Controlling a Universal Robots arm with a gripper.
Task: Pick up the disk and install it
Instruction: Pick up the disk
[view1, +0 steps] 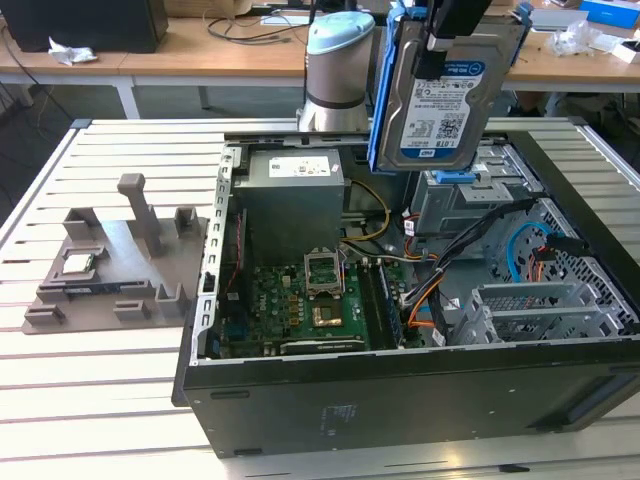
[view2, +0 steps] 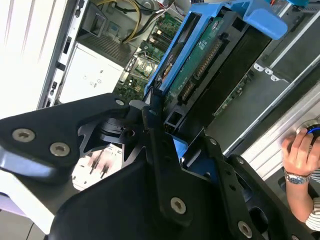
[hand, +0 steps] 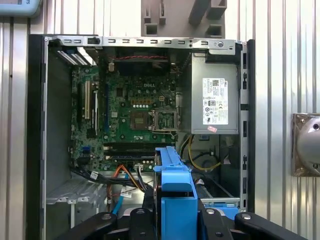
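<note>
Jaws of the black, bolted-link end effector (view1: 437, 45) are clamped on the disk (view1: 450, 90), a flat rectangular silver hard drive with a glossy white-and-blue label, framed by a bright blue plastic caddy. The disk hangs upright in the air, touching nothing else, above the grey perforated sheet-metal drive cage (view1: 470, 200) inside the case. In the second wrist view its underside shows a green circuit board (view2: 207, 55) edged by the blue caddy's ribbed rails.

Below lies a black steel computer case (view1: 400, 400), set on its side with the panel off, resting on a bench of pale, ridged metal slats (view1: 100, 400). Inside are a green motherboard (view1: 300, 300) with a square metal socket, a boxy grey power supply (view1: 295, 190), and bundles of orange, yellow and black cables (view1: 430, 295).

Near the bench edge at the exterior view's left, right beside the case, sits a matte grey plastic fixture (view1: 140, 250) with blocky posts; a small square silver chip (view1: 80, 262) rests in one recess.

In the second wrist view a person's hand (view2: 300, 150), wearing a metal wristwatch, is beside the case.
</note>
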